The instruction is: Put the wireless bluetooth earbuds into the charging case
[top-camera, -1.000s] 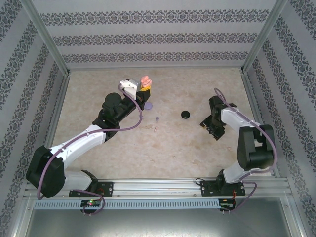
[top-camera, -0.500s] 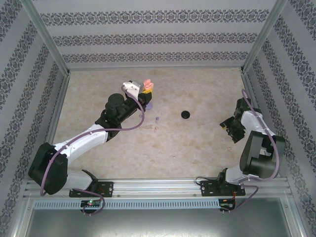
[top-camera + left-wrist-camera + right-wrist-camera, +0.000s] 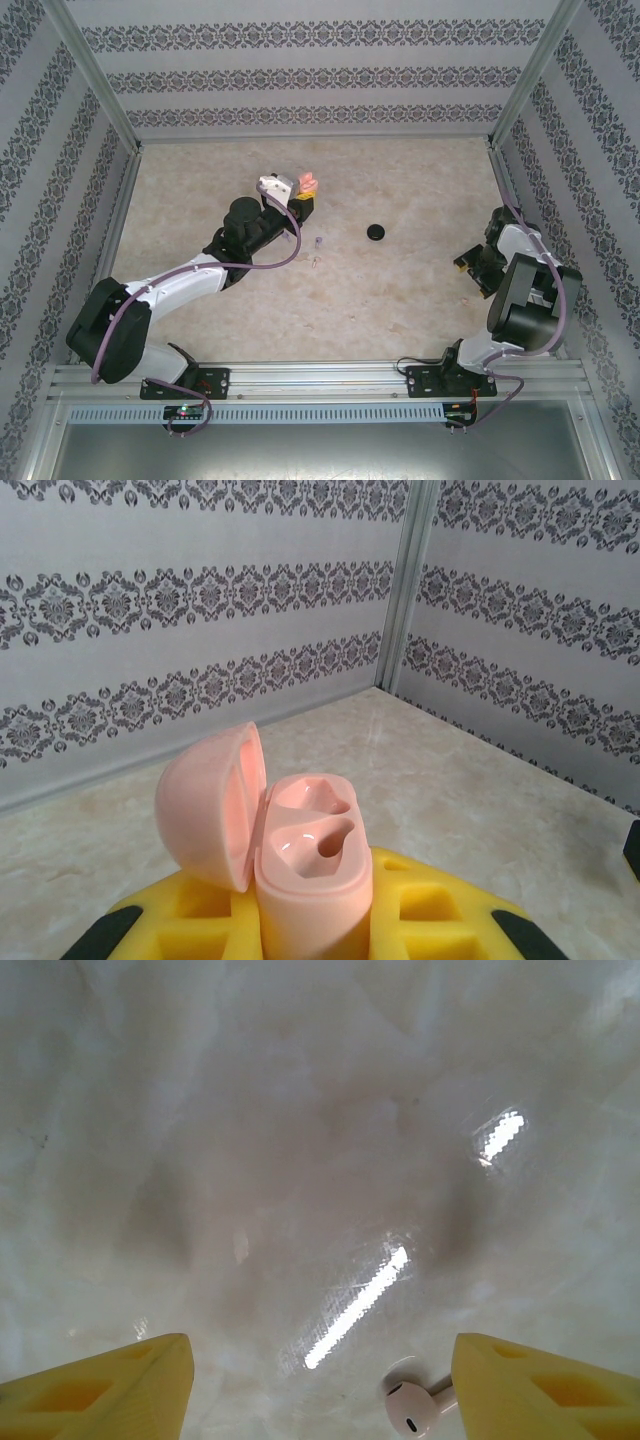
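Note:
My left gripper (image 3: pixel 303 196) is shut on a pink charging case (image 3: pixel 307 184), held off the table at the back centre-left. In the left wrist view the case (image 3: pixel 310 880) stands upright between the yellow fingers (image 3: pixel 440 920), with its lid (image 3: pixel 210 805) swung open to the left and both wells empty. Two tiny earbuds lie on the table nearer me, a lilac one (image 3: pixel 318 242) and a pink one (image 3: pixel 316 262). My right gripper (image 3: pixel 320 1385) hangs open just over the table at the right. A pale pink earbud (image 3: pixel 412 1409) lies by its right finger (image 3: pixel 545 1385), which hides part of the stem.
A round black case (image 3: pixel 375 232), closed, sits on the marble table (image 3: pixel 400 180) right of centre. Patterned walls and metal posts (image 3: pixel 515 85) close in the back and both sides. My right gripper (image 3: pixel 470 262) is close to the right wall.
The right arm has swung from right of centre out towards the right wall. My left gripper has carried the pink case slightly nearer and to the right.

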Controlling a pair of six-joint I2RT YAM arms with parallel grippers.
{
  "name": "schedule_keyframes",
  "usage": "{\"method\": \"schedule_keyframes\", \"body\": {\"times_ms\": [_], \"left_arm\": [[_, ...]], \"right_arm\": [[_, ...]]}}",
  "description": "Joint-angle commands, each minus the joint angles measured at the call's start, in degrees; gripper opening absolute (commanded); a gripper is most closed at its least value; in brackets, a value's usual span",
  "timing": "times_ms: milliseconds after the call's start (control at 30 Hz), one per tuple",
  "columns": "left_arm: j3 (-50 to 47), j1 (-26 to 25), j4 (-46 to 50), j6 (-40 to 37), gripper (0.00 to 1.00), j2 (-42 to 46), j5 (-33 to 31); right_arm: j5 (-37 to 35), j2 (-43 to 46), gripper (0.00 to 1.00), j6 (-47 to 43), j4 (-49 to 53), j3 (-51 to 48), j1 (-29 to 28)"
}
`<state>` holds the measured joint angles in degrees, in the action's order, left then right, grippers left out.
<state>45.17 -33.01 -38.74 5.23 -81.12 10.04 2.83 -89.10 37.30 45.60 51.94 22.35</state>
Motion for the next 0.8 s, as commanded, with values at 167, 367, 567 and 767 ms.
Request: {"method": "schedule_keyframes", "body": {"times_ms": [167, 367, 567, 767], "left_arm": [[-1.2, -0.8, -5.2, 0.3, 0.0, -0.6, 0.2], [-2.0, -0.8, -5.8, 0.2, 0.0, -0.3, -0.2], [-1.9, -0.8, -5.8, -0.3, 0.0, -0.2, -0.2], [-1.6, -0.8, -6.2, 0.0, 0.0, -0.4, 0.4]], "right_arm": [[-1.6, -1.5, 0.69, 0.7, 0.5, -2.1, -2.3], [-1.7, -3.3, 0.69, 2.3, 0.6, -2.3, -6.2], [-0.5, -2.8, 0.69, 4.6, 0.6, -4.1, -9.3], [2.3, 0.4, 0.69, 7.7, 0.3, -6.5, -12.3]]}}
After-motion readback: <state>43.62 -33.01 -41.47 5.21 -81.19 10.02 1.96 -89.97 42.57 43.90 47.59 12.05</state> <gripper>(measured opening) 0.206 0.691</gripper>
